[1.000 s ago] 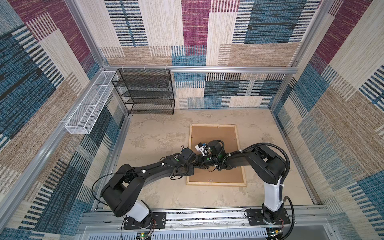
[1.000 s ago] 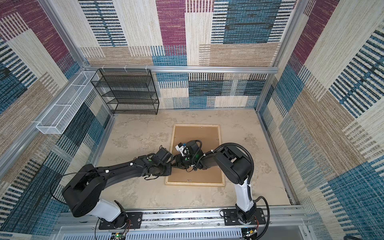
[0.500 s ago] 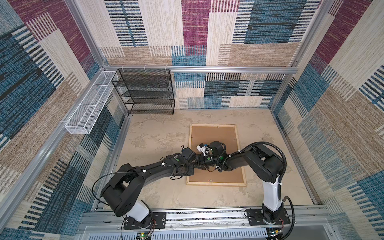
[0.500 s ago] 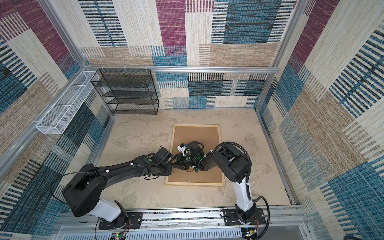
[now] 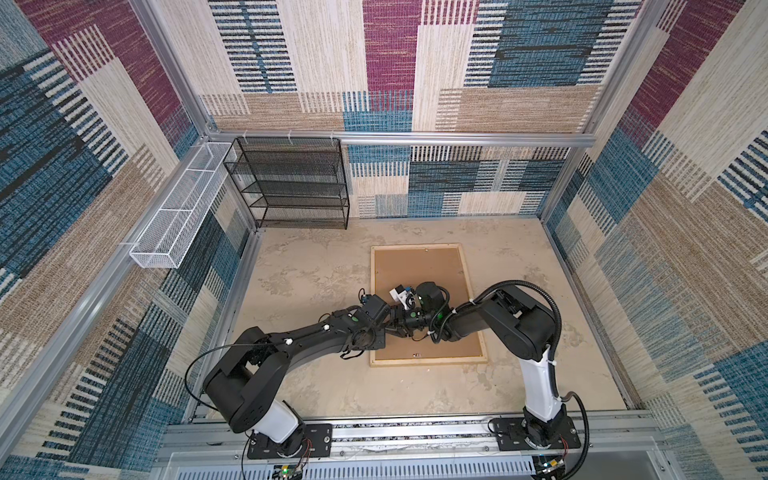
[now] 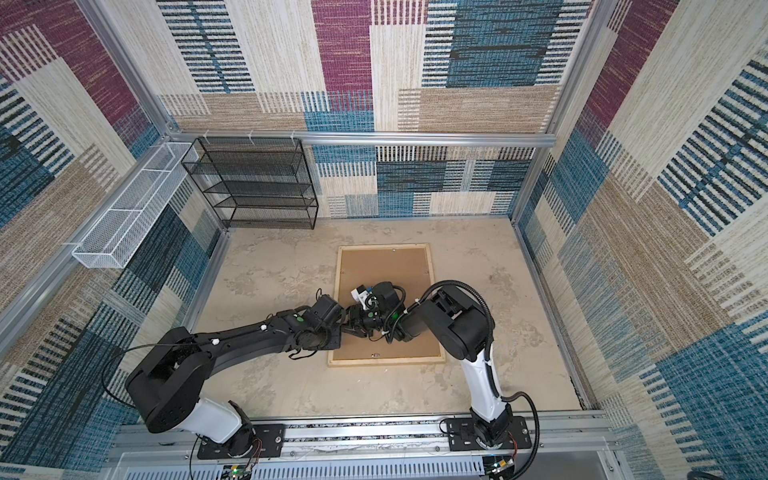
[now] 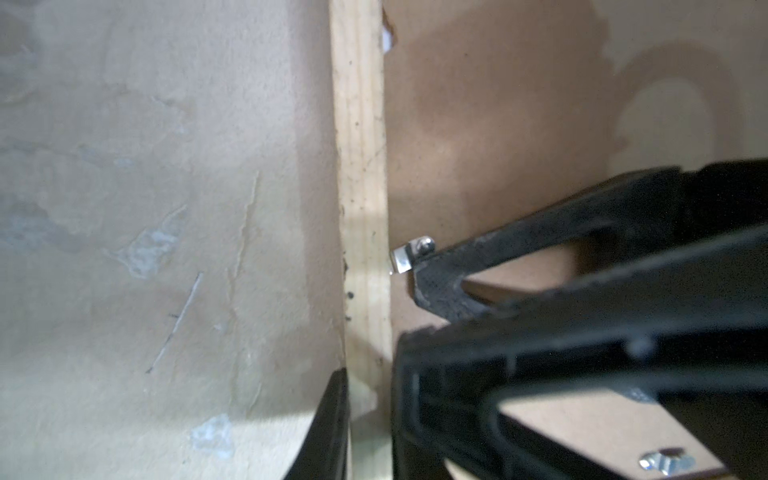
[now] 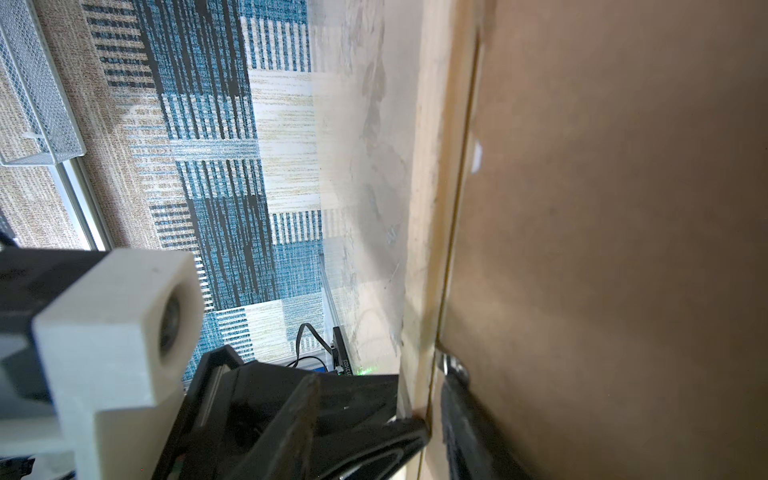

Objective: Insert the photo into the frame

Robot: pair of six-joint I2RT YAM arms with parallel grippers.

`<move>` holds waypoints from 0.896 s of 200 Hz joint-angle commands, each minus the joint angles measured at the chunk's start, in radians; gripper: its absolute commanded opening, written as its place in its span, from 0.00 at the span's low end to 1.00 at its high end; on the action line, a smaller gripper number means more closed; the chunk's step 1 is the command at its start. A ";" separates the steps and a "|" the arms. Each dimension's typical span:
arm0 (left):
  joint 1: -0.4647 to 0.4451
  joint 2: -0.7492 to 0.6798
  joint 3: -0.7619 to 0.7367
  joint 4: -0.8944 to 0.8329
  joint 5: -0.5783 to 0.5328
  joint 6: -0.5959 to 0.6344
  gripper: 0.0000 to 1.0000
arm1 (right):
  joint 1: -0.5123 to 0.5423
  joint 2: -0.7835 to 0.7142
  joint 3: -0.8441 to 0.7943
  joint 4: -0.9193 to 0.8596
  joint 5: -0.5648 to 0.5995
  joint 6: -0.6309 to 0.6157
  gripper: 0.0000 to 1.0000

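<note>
Far left on my screen a white wire basket (image 5: 174, 216) hangs on the wall, with a black mesh shelf (image 5: 291, 183) beside it at the back of the table (image 5: 316, 274). Moving in, the left gripper (image 7: 368, 415) sits astride the left rail of the frame (image 5: 432, 360), jaws pinched onto the wood. The frame lies flat near the table's middle, and a brown backing board (image 5: 419, 270) fills it, so I can't see the photo. A white sliver (image 7: 388, 39) shows at a notch in the board's edge, but I can't tell what it is. From the right, the right gripper (image 8: 436, 417) reaches in, one finger (image 7: 446, 286) touching a small metal tab (image 7: 409, 254) by that rail. Its jaws are parted, not gripping.
</note>
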 commanded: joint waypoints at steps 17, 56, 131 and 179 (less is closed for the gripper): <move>-0.005 0.014 -0.010 0.041 0.123 0.045 0.12 | -0.008 -0.021 -0.012 -0.075 0.063 -0.060 0.50; -0.005 0.025 -0.003 0.024 0.110 0.038 0.12 | -0.019 -0.035 -0.026 -0.095 0.073 -0.084 0.50; -0.004 0.023 0.001 -0.003 0.087 0.027 0.13 | -0.038 -0.085 -0.050 -0.155 0.100 -0.130 0.50; -0.004 0.011 0.005 -0.007 0.075 0.024 0.19 | -0.040 -0.080 -0.039 -0.181 0.090 -0.147 0.50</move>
